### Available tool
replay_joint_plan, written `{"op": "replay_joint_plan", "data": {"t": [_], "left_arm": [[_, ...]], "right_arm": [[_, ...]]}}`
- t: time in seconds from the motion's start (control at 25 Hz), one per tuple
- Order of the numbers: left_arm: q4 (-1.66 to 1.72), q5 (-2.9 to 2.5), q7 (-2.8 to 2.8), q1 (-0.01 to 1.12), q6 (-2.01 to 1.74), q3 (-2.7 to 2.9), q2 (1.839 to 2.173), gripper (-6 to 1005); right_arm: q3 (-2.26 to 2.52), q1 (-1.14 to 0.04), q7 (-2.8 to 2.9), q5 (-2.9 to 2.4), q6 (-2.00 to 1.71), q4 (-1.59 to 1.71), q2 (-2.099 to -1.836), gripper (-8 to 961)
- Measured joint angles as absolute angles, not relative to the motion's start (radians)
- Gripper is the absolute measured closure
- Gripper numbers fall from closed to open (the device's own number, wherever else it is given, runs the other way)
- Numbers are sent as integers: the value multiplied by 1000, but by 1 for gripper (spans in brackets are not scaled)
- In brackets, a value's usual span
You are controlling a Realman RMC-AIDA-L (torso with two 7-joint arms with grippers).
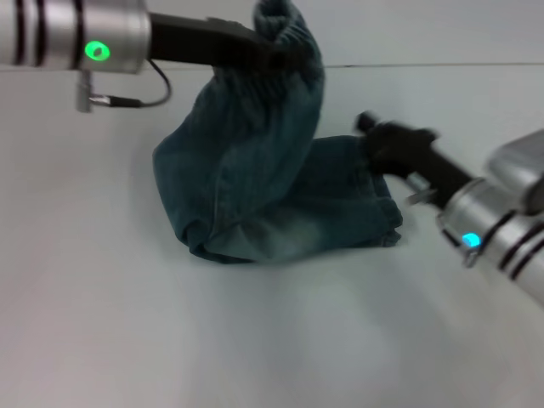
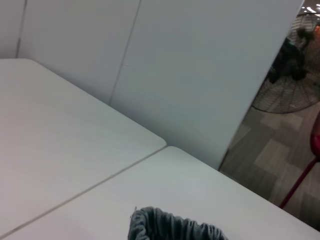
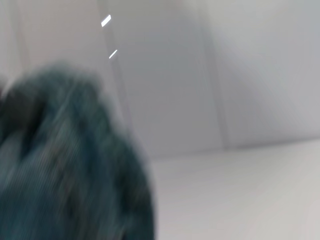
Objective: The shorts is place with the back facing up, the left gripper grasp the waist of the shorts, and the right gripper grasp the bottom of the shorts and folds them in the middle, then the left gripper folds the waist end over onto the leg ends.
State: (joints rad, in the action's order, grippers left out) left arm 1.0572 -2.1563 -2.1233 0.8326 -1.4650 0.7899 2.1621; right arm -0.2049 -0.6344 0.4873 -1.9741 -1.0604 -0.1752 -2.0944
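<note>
Head view: waist [image 1: 285, 30] between left fingers [image 1: 272, 58]

You are looking at an office-like test room — a plain white table [image 2: 60, 150] backed by bare white partition panels [image 2: 200, 75]. Past the panels you see grey carpet tiles [image 2: 272, 160], a large standing fan [image 2: 295, 75] and a red chair leg [image 2: 300, 182] — nothing domestic.

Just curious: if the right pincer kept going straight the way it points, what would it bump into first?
Probably the shorts: the right pincer points toward the lifted denim, right beside it. Depth is hard to judge.
</note>
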Motion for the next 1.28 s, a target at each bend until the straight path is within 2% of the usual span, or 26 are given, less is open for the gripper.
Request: {"op": "replay_joint_plan", "data": {"t": [0.48,0.68,0.72,0.84,1.04,1.12,1.28], "left_arm": [[763,-1943,-2053,847,-1152,1079,2170,885],[753,-1915,-2043,824,-1105,1108,2170,720],[768,-1879,-2028,787,-1115,1104,2167,687],[823,-1816,-2002,705,-1155,1086,2164,472],[884,-1774,-1947,574,-1347,935,2162,238],[886,-1772,-1921,527,-1442,851,2157,209],[885,-1788,-1869,437,-1563,760,2146,151]], "right_arm": [[-357,-566,787,-1975,-1269,12,-2087,860],[-345,-551,830,-1983,-1286,20,-2087,853],[-318,-548,846,-1985,-1300,25,-2086,852],[-251,-549,900,-1986,-1346,62,-2084,848],[-50,-563,1226,-1986,-1479,269,-2083,841],[67,-561,1331,-1986,-1570,390,-2080,838],[268,-538,1491,-1987,-1757,614,-2060,677]]}}
